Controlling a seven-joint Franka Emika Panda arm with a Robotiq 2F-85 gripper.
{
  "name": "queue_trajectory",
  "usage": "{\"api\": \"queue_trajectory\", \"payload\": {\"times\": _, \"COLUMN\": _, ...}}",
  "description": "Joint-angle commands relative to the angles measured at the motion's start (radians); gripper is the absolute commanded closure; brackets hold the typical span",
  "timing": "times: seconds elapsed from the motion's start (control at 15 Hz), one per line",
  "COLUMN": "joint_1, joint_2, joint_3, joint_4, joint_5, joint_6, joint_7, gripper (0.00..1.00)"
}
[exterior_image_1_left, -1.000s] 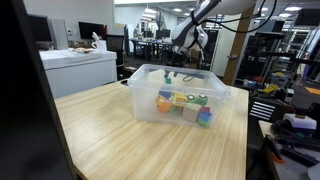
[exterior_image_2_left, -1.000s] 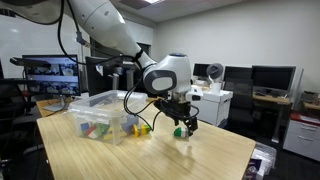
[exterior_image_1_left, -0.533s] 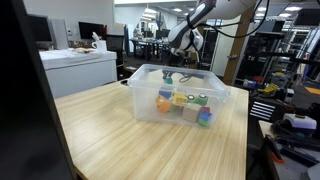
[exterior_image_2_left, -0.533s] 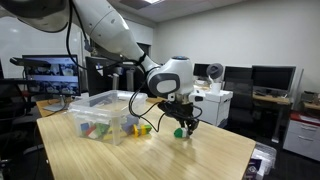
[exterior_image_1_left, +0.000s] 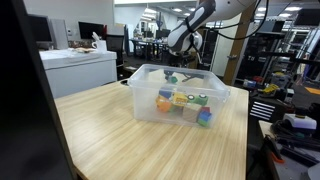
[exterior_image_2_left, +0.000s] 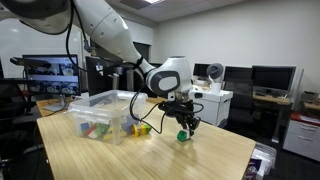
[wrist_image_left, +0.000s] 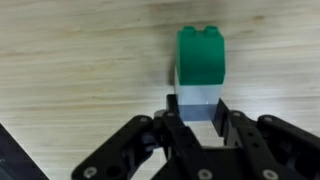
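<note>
Fingers (wrist_image_left: 171, 128) pinch in on the green-topped block (wrist_image_left: 201, 62).
Wide apart a second ago, they now clamp its grey base; it stands on the table (exterior_image_2_left: 120, 160) near the clear bin (exterior_image_2_left: 105, 98), and looks gripped.

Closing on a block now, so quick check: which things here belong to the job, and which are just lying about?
In hand: gripper, green-and-white block.
Lying about: clear bin, blocks in it, yellow piece beside it, wooden table, monitors.
</note>
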Motion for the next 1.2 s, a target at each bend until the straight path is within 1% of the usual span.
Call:
{"api": "queue_trajectory", "payload": {"times": 0.0, "joint_1": 0.024, "joint_2": -0.096, "joint_3": -0.013, "joint_4": -0.058, "joint_5": -0.067, "joint_6": -0.014, "joint_7": 0.010, "gripper": 0.87}}
{"api": "queue_trajectory", "payload": {"times": 0.2, "joint_1": 0.012, "joint_2": -0.186, "joint_3": 0.026, "joint_4": -0.088, "joint_5": -0.057, "joint_6": -0.003, "joint_7": -0.040, "gripper": 0.87}}
{"api": "queue_trajectory", "payload": {"times": 0.33, "joint_1": 0.003, "joint_2": -0.265, "joint_3": 0.061, "joint_4": -0.139, "joint_5": -0.038, "joint_6": 0.011, "joint_7": -0.089, "gripper": 0.87}}
{"api": "queue_trajectory", "payload": {"times": 0.4, "joint_1": -0.002, "joint_2": -0.323, "joint_3": 0.086, "joint_4": -0.190, "joint_5": -0.024, "joint_6": 0.022, "joint_7": -0.132, "gripper": 0.87}}
{"api": "queue_trajectory", "payload": {"times": 0.47, "joint_1": -0.004, "joint_2": -0.418, "joint_3": 0.120, "joint_4": -0.268, "joint_5": -0.001, "joint_6": 0.027, "joint_7": -0.201, "gripper": 0.87}}
{"api": "queue_trajectory", "payload": {"times": 0.53, "joint_1": -0.017, "joint_2": -0.458, "joint_3": 0.154, "joint_4": -0.321, "joint_5": 0.034, "joint_6": 0.016, "joint_7": -0.271, "gripper": 0.87}}
{"api": "queue_trajectory", "payload": {"times": 0.6, "joint_1": -0.017, "joint_2": -0.497, "joint_3": 0.170, "joint_4": -0.362, "joint_5": 0.060, "joint_6": 0.013, "joint_7": -0.326, "gripper": 0.87}}
{"api": "queue_trajectory", "payload": {"times": 0.73, "joint_1": -0.010, "joint_2": -0.588, "joint_3": 0.195, "joint_4": -0.463, "joint_5": 0.148, "joint_6": -0.005, "joint_7": -0.461, "gripper": 0.87}}
{"api": "queue_trajectory", "payload": {"times": 0.87, "joint_1": 0.019, "joint_2": -0.674, "joint_3": 0.194, "joint_4": -0.554, "joint_5": 0.265, "joint_6": -0.048, "joint_7": -0.622, "gripper": 0.87}}
{"api": "queue_trajectory", "payload": {"times": 0.93, "joint_1": 0.037, "joint_2": -0.705, "joint_3": 0.182, "joint_4": -0.583, "joint_5": 0.305, "joint_6": -0.075, "joint_7": -0.688, "gripper": 0.87}}
{"api": "queue_trajectory", "payload": {"times": 1.0, "joint_1": 0.065, "joint_2": -0.741, "joint_3": 0.158, "joint_4": -0.616, "joint_5": 0.351, "joint_6": -0.128, "joint_7": -0.771, "gripper": 0.87}}
{"api": "queue_trajectory", "payload": {"times": 1.13, "joint_1": 0.107, "joint_2": -0.782, "joint_3": 0.113, "joint_4": -0.644, "joint_5": 0.380, "joint_6": -0.235, "joint_7": -0.866, "gripper": 0.87}}
